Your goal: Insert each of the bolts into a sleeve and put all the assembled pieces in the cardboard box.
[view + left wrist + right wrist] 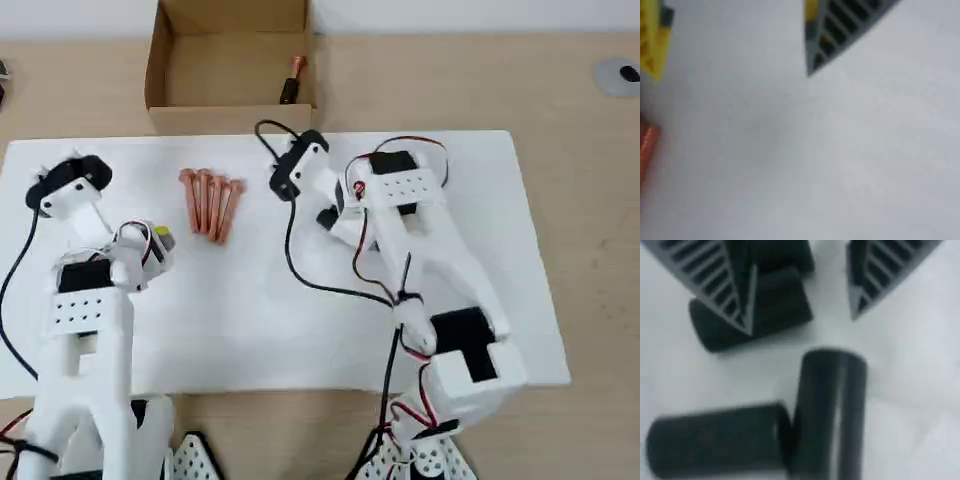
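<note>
The open brown cardboard box point(165, 75) stands at the far edge of the wooden desk point(580, 150), just beyond the white sheet point(250, 320). Inside it lies one assembled piece point(293, 80), a copper-coloured bolt pushed into a black sleeve, close to one side wall. Four loose copper-coloured metal bolts point(210, 205) lie side by side on the sheet, near the box.

The black cylindrical sleeves point(832, 415) lie on the sheet under the right arm, which hides them almost fully in the high view. In the right wrist view four can be counted: two touch each other, and one is partly covered by a ribbed finger point(715, 270). The right pincer point(801, 322) is wide open just above them and holds nothing.

The left pincer point(732, 74) is also wide open over bare sheet and holds nothing. A bolt end point(647, 145), cut off at the picture edge, lies near its yellow fingertip point(650, 50).
</note>
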Controlling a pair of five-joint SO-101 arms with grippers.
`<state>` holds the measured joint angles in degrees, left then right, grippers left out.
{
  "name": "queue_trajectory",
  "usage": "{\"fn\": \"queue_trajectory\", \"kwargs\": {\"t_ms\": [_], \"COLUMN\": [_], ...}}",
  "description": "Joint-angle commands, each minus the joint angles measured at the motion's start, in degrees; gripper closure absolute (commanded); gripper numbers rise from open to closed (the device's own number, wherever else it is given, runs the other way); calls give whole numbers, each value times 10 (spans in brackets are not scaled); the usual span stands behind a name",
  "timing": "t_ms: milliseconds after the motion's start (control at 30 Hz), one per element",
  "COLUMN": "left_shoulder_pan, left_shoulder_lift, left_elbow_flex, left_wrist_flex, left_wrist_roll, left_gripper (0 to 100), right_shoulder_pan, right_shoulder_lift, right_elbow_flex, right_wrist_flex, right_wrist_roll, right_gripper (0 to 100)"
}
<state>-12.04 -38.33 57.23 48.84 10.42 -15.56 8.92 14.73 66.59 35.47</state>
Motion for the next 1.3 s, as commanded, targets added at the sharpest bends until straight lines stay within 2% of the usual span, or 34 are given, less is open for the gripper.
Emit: {"fn": "queue_trajectory", "kwargs": {"t_ms": [0, 367, 600, 833, 1000, 1133, 1267], "left_shoulder_pan": [7, 9, 11, 11, 11, 11, 11], "left_shoulder_lift": [2, 2, 3, 5, 6, 6, 7], "left_elbow_flex": [-32, -28, -27, -27, -27, -26, -26], "left_wrist_flex": [-11, -11, -11, -11, -11, -11, -11], "left_wrist_roll": [5, 5, 2, 2, 2, 2, 2], "left_gripper": [793, 793, 793, 793, 793, 793, 793], "right_shoulder_pan": [-6, -26, -82, -97, -96, -95, -95], "right_shoulder_lift": [17, 88, 24, 24, 83, 111, 120], "right_elbow_flex": [-58, -111, -139, -153, -172, -171, -172], "right_wrist_flex": [-4, -3, 73, 70, 49, -15, -34], "right_wrist_roll": [5, 4, -19, -19, -63, -131, -194], "right_gripper": [833, 834, 834, 833, 833, 833, 833]}}
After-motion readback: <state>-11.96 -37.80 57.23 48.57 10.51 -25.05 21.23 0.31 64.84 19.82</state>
